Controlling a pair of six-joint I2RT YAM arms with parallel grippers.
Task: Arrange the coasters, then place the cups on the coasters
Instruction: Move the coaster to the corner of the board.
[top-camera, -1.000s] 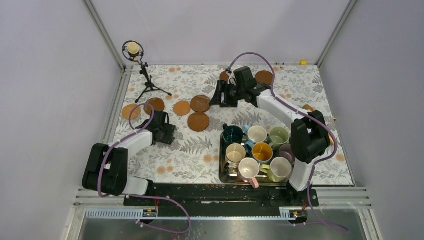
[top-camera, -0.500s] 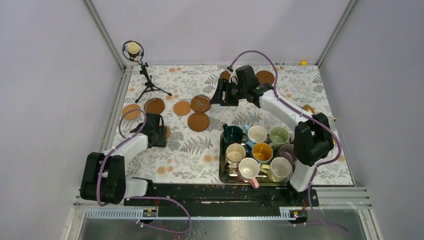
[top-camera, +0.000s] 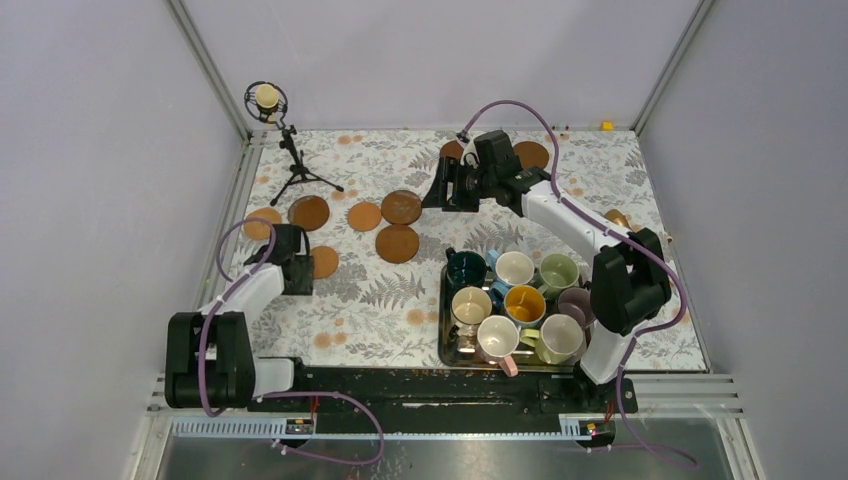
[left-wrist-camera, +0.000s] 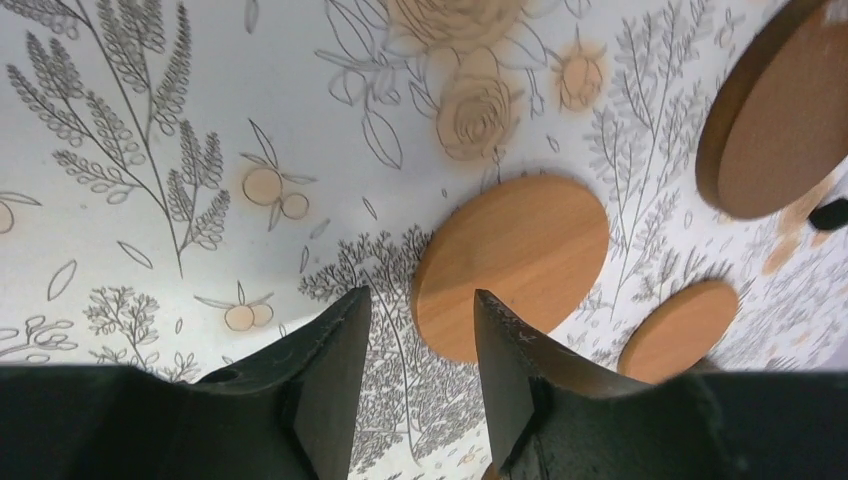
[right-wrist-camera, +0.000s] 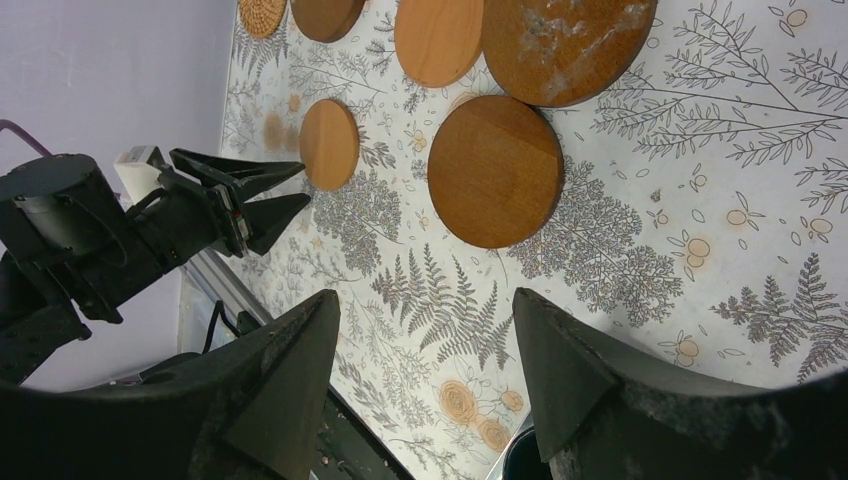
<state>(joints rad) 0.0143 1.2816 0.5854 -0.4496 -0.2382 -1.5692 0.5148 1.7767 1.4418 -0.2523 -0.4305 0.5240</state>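
Note:
Several brown coasters lie on the floral cloth: a row of them (top-camera: 309, 212) at centre left, two (top-camera: 397, 243) in front of that row, and two (top-camera: 530, 154) at the back. My left gripper (top-camera: 300, 272) is open and empty, its tips just short of a light coaster (left-wrist-camera: 510, 265) that lies flat on the cloth (top-camera: 324, 262). My right gripper (top-camera: 440, 190) hangs open and empty above the cloth near the dark coaster (right-wrist-camera: 495, 170). The cups (top-camera: 515, 268), in several colours, stand packed together in the steel tray (top-camera: 443, 340).
A microphone on a small tripod (top-camera: 290, 160) stands at the back left corner. Metal frame rails border the cloth. The tray of cups takes up the near right. My left gripper (right-wrist-camera: 290, 190) also shows in the right wrist view.
My left arm has swung back to the left, uncovering a coaster that now lies just right of its fingers. The right arm has barely moved.

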